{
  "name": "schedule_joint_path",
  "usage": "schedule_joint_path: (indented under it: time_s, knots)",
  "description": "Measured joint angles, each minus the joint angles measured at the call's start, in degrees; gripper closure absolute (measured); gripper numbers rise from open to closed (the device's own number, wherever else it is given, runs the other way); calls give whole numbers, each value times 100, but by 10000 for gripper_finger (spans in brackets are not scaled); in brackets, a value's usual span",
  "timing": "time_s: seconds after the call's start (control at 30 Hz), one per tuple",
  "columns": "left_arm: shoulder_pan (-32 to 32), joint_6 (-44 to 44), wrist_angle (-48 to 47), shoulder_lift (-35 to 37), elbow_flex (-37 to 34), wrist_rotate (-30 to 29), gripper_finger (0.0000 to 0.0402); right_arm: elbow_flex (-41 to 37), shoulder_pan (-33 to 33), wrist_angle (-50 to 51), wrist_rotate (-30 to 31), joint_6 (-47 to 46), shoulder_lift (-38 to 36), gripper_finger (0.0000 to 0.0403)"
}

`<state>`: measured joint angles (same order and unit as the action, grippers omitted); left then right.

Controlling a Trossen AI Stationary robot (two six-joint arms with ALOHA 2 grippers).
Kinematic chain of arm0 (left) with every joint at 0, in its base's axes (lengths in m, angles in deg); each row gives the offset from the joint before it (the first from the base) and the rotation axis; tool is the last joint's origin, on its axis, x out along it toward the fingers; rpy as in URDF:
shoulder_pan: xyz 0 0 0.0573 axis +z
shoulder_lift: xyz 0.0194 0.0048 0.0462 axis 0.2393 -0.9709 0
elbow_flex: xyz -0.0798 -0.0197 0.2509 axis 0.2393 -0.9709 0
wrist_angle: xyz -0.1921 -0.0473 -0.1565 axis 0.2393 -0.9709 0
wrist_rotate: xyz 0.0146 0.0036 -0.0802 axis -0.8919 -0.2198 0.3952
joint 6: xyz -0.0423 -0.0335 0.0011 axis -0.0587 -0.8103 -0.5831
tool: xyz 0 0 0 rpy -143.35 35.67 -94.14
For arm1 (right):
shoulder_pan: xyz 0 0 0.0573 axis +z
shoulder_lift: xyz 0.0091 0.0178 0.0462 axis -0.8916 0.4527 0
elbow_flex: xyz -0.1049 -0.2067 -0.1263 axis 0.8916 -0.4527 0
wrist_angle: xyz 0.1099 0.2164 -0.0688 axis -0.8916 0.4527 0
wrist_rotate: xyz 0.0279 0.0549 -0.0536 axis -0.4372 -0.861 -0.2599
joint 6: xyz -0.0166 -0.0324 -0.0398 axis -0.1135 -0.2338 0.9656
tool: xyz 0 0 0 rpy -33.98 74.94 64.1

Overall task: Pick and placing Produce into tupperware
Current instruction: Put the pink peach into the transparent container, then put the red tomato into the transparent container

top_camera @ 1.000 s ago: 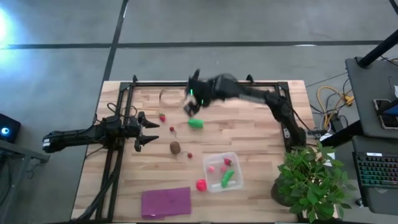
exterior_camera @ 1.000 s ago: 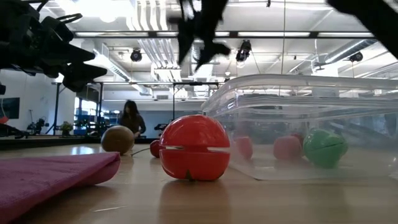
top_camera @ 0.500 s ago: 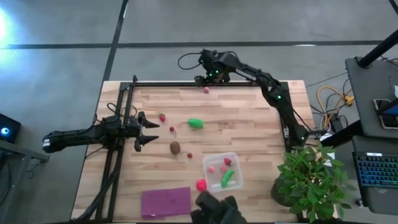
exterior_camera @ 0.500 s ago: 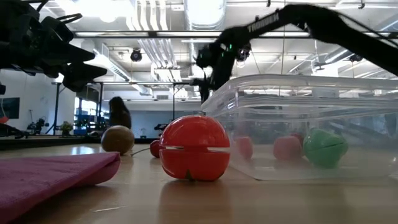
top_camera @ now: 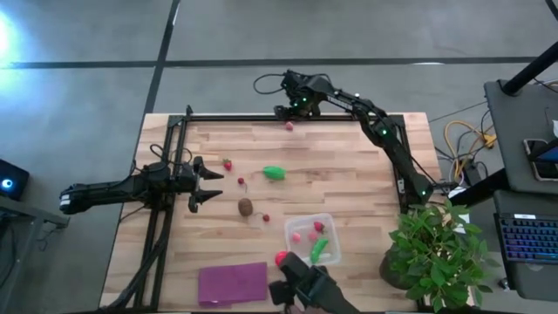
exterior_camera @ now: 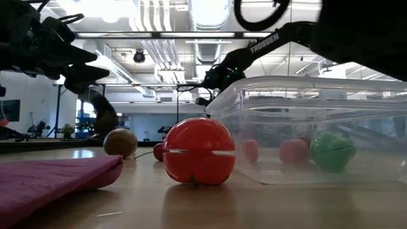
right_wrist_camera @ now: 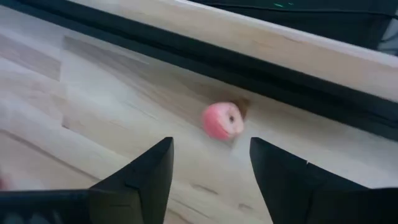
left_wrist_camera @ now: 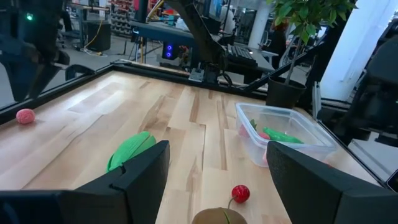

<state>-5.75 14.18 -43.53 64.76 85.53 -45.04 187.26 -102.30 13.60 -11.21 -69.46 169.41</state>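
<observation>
Produce piece, a small pink ball (right_wrist_camera: 222, 121), lies on the wooden table (top_camera: 349, 183) beside the black far rail. Right gripper (right_wrist_camera: 210, 163) hovers just above it, fingers apart, empty. Clear square plastic tupperware (top_camera: 311, 239) holds green and pink pieces. Left gripper (top_camera: 202, 182) waits open, empty, at the table's left.

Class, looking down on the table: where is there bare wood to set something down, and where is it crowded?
Free: the near-right corner between the tub and plant, and behind the green piece. Crowded: around the kiwi, berries and left gripper.
</observation>
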Motion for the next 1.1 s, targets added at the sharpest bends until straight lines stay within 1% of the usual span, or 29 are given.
schedule_joint_path:
  time_s: [0.17, 0.27, 0.43, 0.73, 0.8, 0.9, 1.0, 1.1]
  knots:
    - [1, -2, 0, 0, 0, 0, 146, 1, -17, -294, -204, -75, 2, 209]
    - [0, -2, 1, 0, 0, 0, 146, 0, -24, -234, -190, -148, 43, 210]
    - [1, -2, 2, 0, 0, 0, 146, -4, -17, -257, -115, -521, 118, 214]
    - [0, -1, 0, 2, 0, 0, 146, -4, -17, -274, -206, -1085, 348, 266]
    - [1, -2, 1, 2, 0, -1, 146, -11, -17, -270, -247, -1172, 380, 272]
    - [0, -2, 0, 2, 0, 0, 146, -11, 7, -293, -304, -1125, 370, 271]
    - [1, 0, 0, 2, 0, 0, 146, -11, 60, -271, -356, -905, 277, 259]
    - [1, 0, 0, 2, 0, 0, 146, 200, 177, -197, -353, -386, 155, 241]
